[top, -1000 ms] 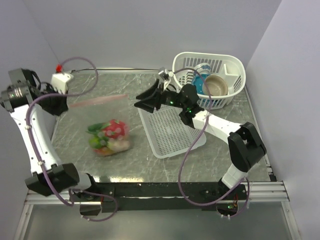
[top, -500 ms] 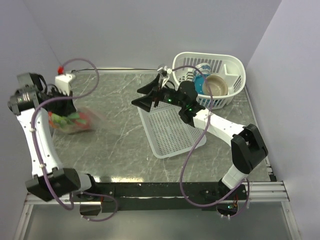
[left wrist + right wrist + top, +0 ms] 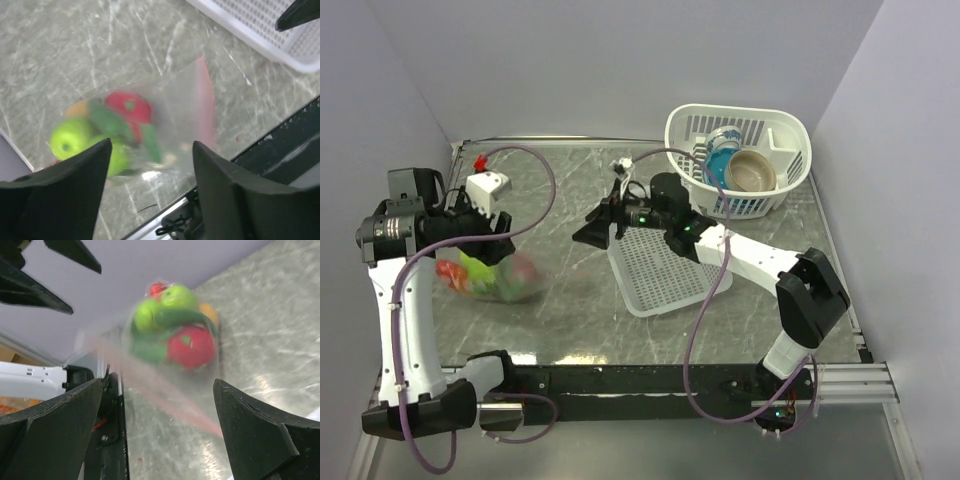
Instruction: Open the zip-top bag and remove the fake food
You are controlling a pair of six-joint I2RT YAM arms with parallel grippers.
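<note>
The left claw point(image 3: 150, 145) is hanging spread and empty over the one zip-top bag point(image 3: 165, 115), blurred at the left of the table point(image 3: 570, 300). The right claw point(image 3: 592, 225), also spread, is facing it nearby. Likely limp and slick, the bag is looking easiest to pinch at its pink zip strip point(image 3: 205, 100), and at least four light pieces of fake food point(image 3: 130, 107) are showing inside.

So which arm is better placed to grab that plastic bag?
Probably left: the open left gripper hangs above the clear plastic bag; the right gripper is farther off, by the white tray.
</note>
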